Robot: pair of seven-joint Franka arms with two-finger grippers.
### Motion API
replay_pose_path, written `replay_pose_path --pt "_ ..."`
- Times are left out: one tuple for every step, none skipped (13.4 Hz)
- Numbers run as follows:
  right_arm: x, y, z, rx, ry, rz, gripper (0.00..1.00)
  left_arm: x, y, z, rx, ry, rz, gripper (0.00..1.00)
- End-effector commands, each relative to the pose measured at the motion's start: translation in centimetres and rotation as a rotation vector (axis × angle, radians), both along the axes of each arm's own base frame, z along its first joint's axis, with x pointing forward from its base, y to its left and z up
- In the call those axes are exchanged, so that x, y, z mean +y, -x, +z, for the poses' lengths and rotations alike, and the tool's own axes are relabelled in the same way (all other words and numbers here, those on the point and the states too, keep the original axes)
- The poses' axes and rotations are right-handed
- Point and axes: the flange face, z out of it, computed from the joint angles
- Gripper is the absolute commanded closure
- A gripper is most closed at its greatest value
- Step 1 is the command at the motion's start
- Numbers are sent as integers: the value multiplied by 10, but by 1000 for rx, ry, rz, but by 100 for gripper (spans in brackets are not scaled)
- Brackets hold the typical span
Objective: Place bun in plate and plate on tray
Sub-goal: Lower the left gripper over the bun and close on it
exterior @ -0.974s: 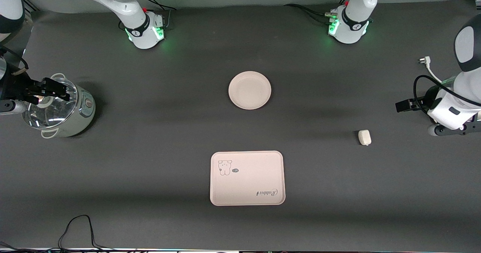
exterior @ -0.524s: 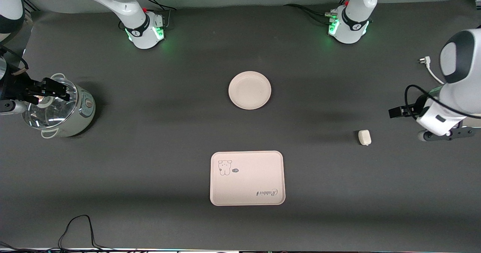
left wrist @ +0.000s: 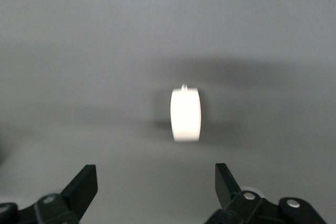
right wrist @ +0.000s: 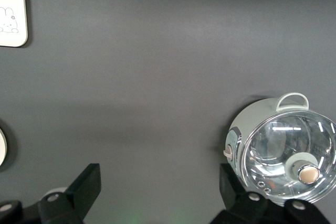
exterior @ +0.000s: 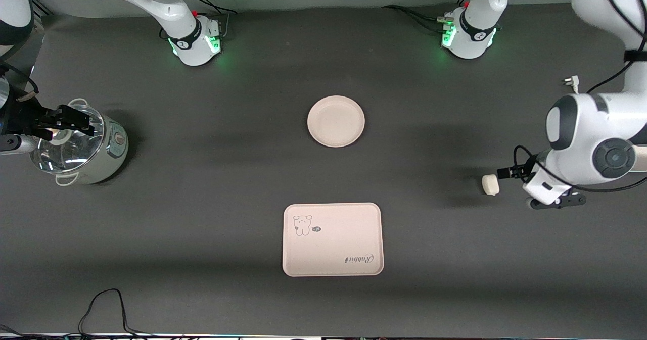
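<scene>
We list: small off-white bun (exterior: pixel 490 184) on the dark table (exterior: pixel 227 178), toward the left arm's end. Left gripper (left wrist: pixel 156 190) wide open, empty, just beside it. Right gripper (right wrist: pixel 160 195) wide open, empty, waiting over the lidded pot (exterior: pixel 81 145).

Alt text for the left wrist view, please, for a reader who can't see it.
A small off-white bun lies on a bare dark grey table, its shadow around it. The left tool hangs above, its two black fingers spread wide, the bun in line with the gap between them and not touched.
</scene>
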Motion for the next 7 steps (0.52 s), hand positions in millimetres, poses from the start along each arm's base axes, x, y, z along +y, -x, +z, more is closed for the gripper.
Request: replay_pose_path --pt "-3 3 0 -4 17 23 0 2 -11 -46 -29 -5 24 0" --pt "-3 3 0 -3 17 23 0 -1 -10 -54 -21 2 29 0" --pt "-3 3 1 -5 17 23 0 -3 -10 -58 -15 3 36 0" --pt "-3 3 1 -5 17 23 0 -2 -9 -64 -9 2 56 0" --pt "-3 3 1 -5 17 23 0 -4 -8 -69 -6 8 69 0" --pt "-3 3 1 -5 17 23 0 -6 -7 -75 4 21 82 0" --pt "-3 3 1 -5 17 23 0 -8 -7 -80 6 30 89 0"
